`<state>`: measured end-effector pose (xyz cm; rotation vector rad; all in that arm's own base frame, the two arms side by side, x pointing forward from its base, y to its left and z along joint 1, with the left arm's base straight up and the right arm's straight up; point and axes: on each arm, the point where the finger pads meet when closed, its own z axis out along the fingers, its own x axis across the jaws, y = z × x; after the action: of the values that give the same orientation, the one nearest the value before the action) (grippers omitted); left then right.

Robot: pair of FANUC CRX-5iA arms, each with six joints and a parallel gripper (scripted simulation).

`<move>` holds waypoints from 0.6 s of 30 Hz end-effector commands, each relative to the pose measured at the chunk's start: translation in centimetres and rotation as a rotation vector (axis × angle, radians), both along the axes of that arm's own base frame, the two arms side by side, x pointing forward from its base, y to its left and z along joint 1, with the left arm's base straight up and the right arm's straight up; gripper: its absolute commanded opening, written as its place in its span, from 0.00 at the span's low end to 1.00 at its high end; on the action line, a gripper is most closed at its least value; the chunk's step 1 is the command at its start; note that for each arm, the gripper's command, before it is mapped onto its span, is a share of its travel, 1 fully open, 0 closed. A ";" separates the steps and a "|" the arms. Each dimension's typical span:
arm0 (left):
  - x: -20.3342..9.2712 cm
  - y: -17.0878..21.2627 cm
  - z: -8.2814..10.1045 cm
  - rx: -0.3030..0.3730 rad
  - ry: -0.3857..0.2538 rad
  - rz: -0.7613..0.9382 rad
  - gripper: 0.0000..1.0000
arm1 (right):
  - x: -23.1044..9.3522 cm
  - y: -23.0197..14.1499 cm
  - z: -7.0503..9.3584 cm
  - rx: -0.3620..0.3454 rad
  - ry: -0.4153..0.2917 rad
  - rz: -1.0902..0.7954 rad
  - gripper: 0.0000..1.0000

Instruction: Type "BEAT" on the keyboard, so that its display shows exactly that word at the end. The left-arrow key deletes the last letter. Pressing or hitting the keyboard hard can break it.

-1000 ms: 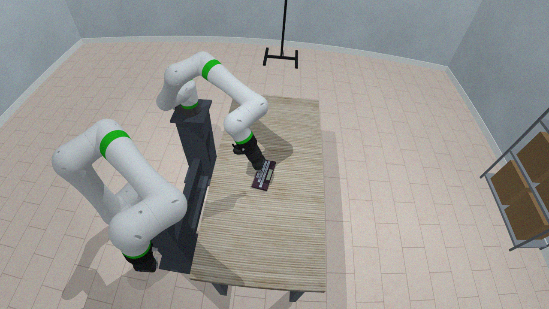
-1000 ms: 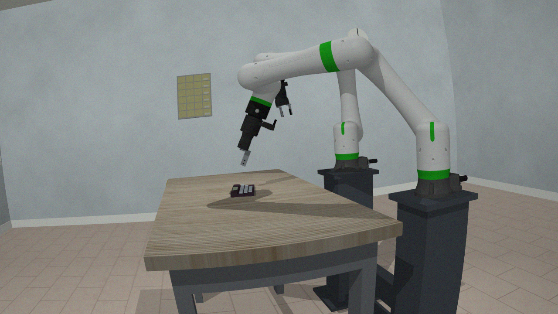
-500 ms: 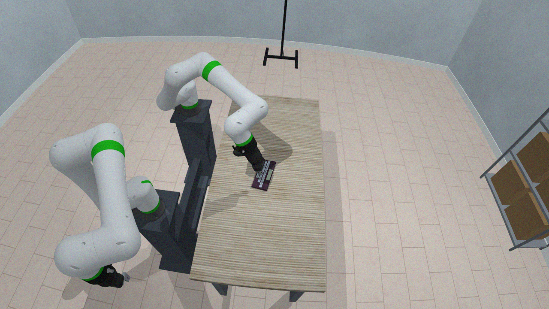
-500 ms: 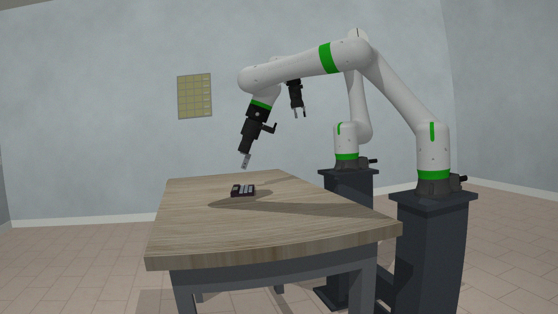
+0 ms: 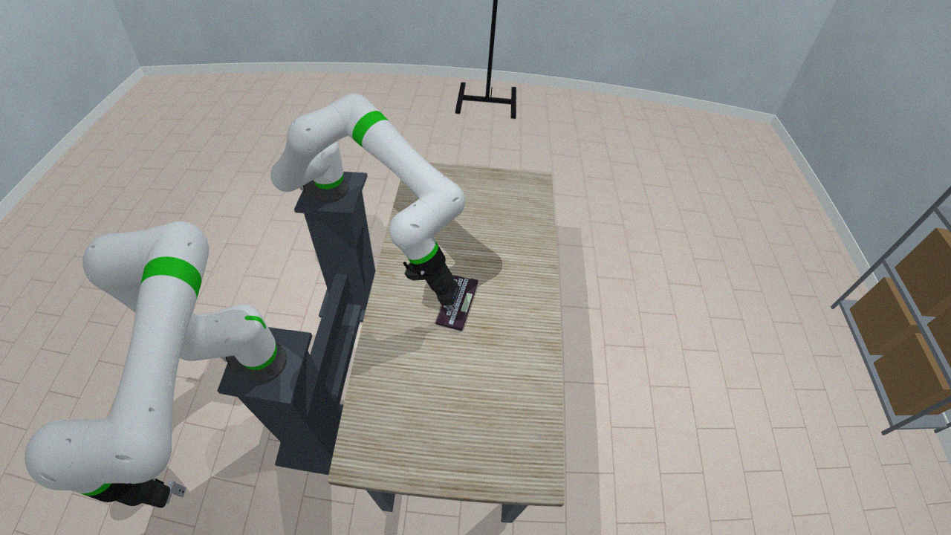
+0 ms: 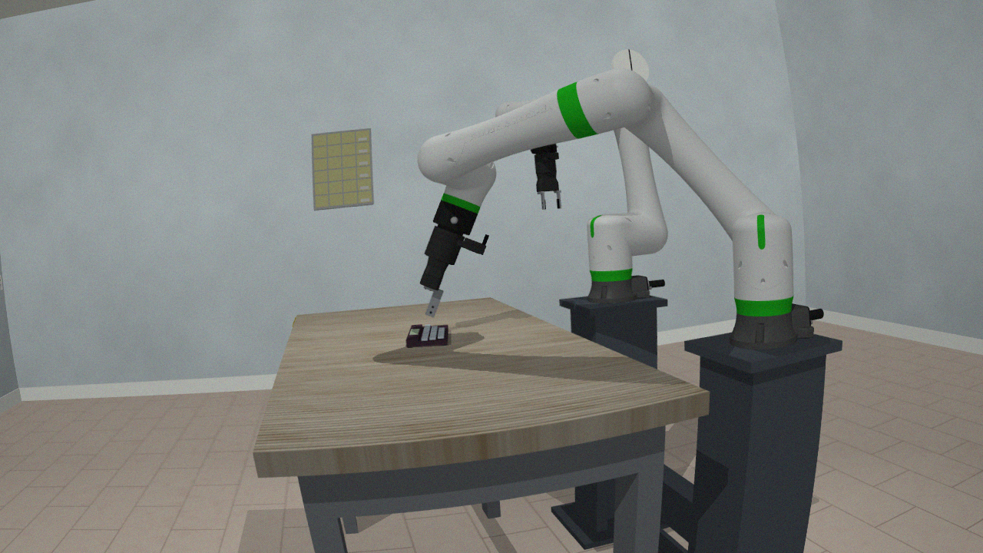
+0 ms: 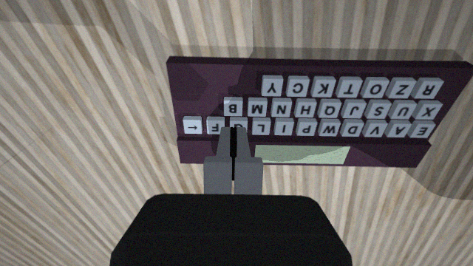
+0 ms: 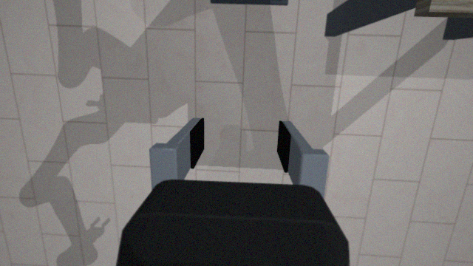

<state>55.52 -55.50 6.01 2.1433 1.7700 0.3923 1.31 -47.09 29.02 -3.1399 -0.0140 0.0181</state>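
Observation:
The dark purple keyboard (image 5: 452, 325) (image 6: 412, 342) (image 7: 207, 74) lies on the table, upside down in the left wrist view. There the B key (image 7: 233, 108), E key (image 7: 422, 130), A key (image 7: 400, 129), T key (image 7: 349, 88) and left-arrow key (image 7: 192, 126) are readable. The pale green display (image 7: 295, 152) shows no letters that I can make out. My left gripper (image 7: 233, 142) (image 6: 430, 314) is shut and empty, its tips a little above the keyboard, covering part of the G key in the left wrist view. My right gripper (image 8: 241, 134) (image 6: 551, 204) is open and empty, away from the keyboard.
The wooden table (image 5: 458, 412) (image 6: 385, 405) bears the keyboard. The right arm hangs beyond the table's end, over the tiled floor (image 8: 403, 155). A rack with brown boxes (image 5: 911, 372) stands apart at the right of the top view.

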 end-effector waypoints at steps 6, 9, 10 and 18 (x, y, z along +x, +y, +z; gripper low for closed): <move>0.1 -0.1 -1.1 -0.002 -0.002 0.000 0.00 | -1.2 -0.4 0.0 -0.002 -0.011 -0.007 1.00; 0.1 -0.1 -1.3 -0.002 -0.002 0.000 0.00 | -1.3 -0.4 -0.1 -0.002 -0.012 -0.008 1.00; 0.1 -0.1 -1.3 -0.002 -0.002 0.000 0.00 | -1.3 -0.4 -0.1 -0.002 -0.012 -0.008 1.00; 0.1 -0.1 -1.5 -0.002 -0.002 0.000 0.00 | -1.3 -0.4 -0.1 -0.002 -0.012 -0.008 1.00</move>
<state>55.57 -55.54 4.49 2.1429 1.7698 0.3923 0.07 -47.47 28.88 -3.1396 -0.0018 -0.0002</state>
